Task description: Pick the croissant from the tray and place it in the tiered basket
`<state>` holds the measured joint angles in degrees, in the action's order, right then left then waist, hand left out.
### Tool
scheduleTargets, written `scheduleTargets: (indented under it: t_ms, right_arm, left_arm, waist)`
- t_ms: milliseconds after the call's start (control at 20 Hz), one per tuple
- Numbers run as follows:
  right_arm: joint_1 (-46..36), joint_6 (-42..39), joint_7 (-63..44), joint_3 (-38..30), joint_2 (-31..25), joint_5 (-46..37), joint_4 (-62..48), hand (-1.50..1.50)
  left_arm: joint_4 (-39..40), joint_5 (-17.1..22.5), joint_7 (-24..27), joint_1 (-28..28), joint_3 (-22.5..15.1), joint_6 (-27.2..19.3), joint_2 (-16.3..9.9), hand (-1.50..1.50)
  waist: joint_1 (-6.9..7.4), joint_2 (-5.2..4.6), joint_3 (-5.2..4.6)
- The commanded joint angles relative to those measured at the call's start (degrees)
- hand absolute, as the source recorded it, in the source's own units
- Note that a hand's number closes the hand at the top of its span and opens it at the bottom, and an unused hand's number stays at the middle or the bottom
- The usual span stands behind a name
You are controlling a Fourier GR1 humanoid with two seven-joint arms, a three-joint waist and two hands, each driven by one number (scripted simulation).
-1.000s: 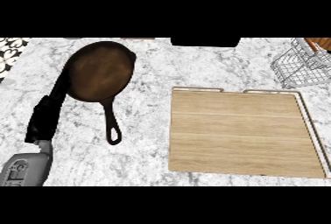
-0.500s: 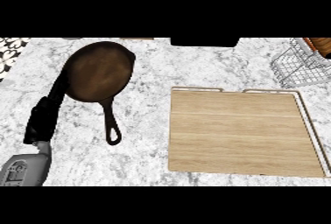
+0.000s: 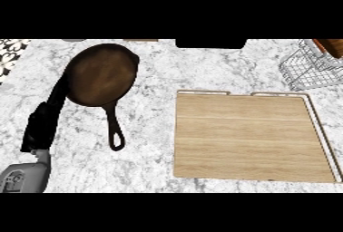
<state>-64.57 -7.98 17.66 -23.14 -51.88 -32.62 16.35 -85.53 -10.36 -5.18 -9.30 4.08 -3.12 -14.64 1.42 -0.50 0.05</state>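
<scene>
Unmarked wooden tray (image 3: 248, 136), wire tiered basket (image 3: 308, 68), skillet (image 3: 100, 79).

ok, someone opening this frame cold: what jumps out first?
Probably the dark frying pan at upper left on the marble counter, its handle pointing toward the near edge. Next, the wooden tray filling the centre-right, with no croissant visible on it. A wire basket is cut off at the top right corner, and the left hand rests at the left beside the pan.
</scene>
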Motion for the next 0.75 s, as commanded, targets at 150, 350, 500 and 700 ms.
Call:
scheduleTargets:
  t_ms: [150,350,500,700]
  right_arm:
    - [0.4,-8.4,-4.0,-4.4,-9.3,3.6,-5.4,-1.50]
    - [6.9,-14.0,1.0,-5.8,-15.1,4.7,-7.7,-1.50]
    - [9.3,-18.2,4.9,-7.4,-18.6,6.2,-8.1,-1.50]
    - [15.0,-20.3,10.6,-10.7,-20.8,9.1,-10.7,-1.50]
  left_arm:
    - [-0.1,-0.8,0.1,-1.2,-0.5,-0.7,1.0,0.00]
    - [1.4,1.3,1.6,0.6,1.9,1.3,-0.9,0.00]
    - [4.7,-0.2,2.7,-1.5,0.6,-0.1,1.0,0.00]
    - [-0.7,-0.6,0.3,0.3,-0.4,-0.1,1.0,0.00]
  waist:
    - [0.22,-0.28,0.08]
    - [0.09,-0.42,0.16]
    - [-0.62,-0.56,0.17]
    - [0.15,-0.53,0.46]
